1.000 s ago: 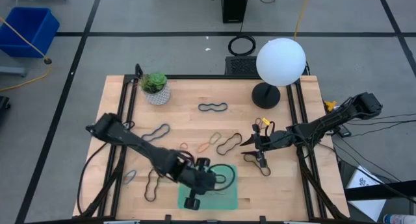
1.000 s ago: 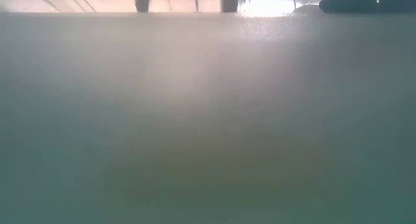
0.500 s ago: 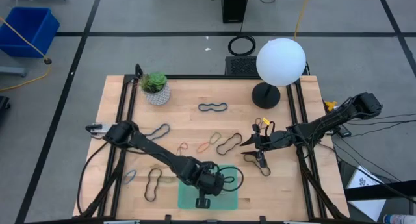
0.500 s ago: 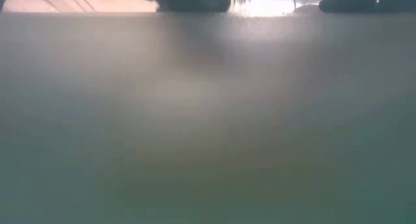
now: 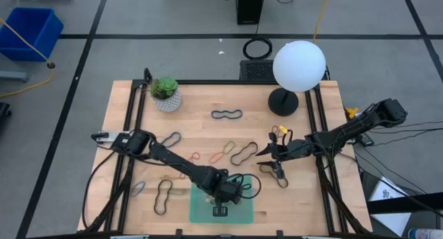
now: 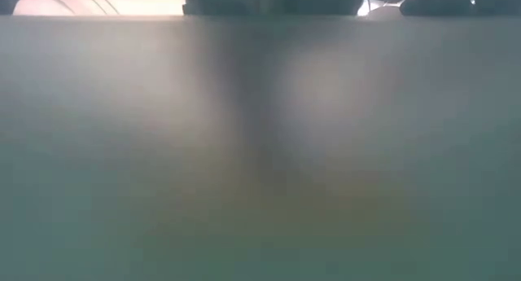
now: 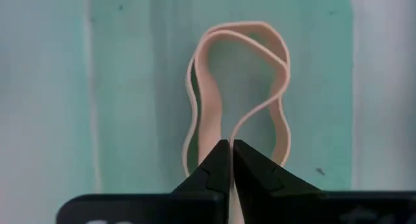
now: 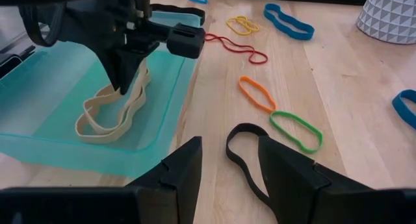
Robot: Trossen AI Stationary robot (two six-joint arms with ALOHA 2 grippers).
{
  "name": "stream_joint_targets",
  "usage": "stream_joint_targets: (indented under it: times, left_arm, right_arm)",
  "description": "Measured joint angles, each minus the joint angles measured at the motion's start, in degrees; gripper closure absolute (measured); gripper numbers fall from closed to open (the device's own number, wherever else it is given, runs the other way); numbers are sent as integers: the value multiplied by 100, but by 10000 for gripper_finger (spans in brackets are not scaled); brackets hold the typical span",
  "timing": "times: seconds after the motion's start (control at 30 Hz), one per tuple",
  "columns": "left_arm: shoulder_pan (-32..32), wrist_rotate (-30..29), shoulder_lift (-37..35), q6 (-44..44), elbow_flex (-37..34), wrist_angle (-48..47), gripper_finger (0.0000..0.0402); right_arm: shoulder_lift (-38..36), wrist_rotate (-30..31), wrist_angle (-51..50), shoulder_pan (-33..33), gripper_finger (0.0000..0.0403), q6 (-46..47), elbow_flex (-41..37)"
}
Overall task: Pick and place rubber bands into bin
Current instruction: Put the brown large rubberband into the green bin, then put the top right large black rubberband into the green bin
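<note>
The green bin [image 5: 199, 214] sits at the table's near edge, and my left gripper [image 5: 223, 198] points down into it, shut on a tan rubber band [image 7: 240, 74]. The right wrist view shows this gripper [image 8: 123, 87] over the bin's floor [image 8: 39, 81]. My right gripper [image 8: 227, 178] hovers open at the table's right, over one end of a black band [image 8: 244, 152] that lies flat. Red [image 8: 237, 47], orange [image 8: 257, 94], green [image 8: 296, 130], yellow [image 8: 242, 23] and blue [image 8: 289, 23] bands lie flat on the wood. My left gripper pinches one strand of the tan band [image 7: 229, 132] between its two fingertips, coming from above and pointing steeply down. The rest of the loop [image 8: 107, 120] lies slack on the bin's floor, only the pinched strand rising to the fingers.
A white globe lamp [image 5: 299, 66] stands at the far right and a potted plant [image 5: 165, 93] at the far left. One more black band lies left of the bin. A blue bin [image 5: 28, 31] and a cable coil [image 5: 257, 48] are on the floor.
My left gripper has come down into the green bin and shifted a little toward the table's right edge, staying shut on the tan band. The band has sunk with it, and its loop now lies on the bin's floor.
</note>
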Motion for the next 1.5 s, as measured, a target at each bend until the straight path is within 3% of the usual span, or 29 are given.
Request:
stream_joint_targets:
  times: [0.4,0.53,0.8,0.93,1.1,1.4,1.5]
  left_arm:
    - [5,-49,0,-175,0,-17,389]
    - [5,-45,0,-195,0,-82,353]
    - [32,260,-2,-35,0,-148,228]
    - [104,254,-128,-35,0,-362,189]
    - [176,107,-429,98,0,-583,167]
    - [182,58,-1173,420,0,-938,165]
    - [185,-265,-1586,755,0,-1079,165]
  right_arm:
    - [0,0,-4,0,261,0,0]
    - [0,0,-6,0,261,-2,0]
    - [0,0,-6,0,261,-2,0]
    - [0,0,-4,0,261,-2,1]
    - [-2,0,3,0,261,-2,2]
    - [-4,0,55,0,261,-4,4]
    - [-2,0,62,0,261,-2,4]
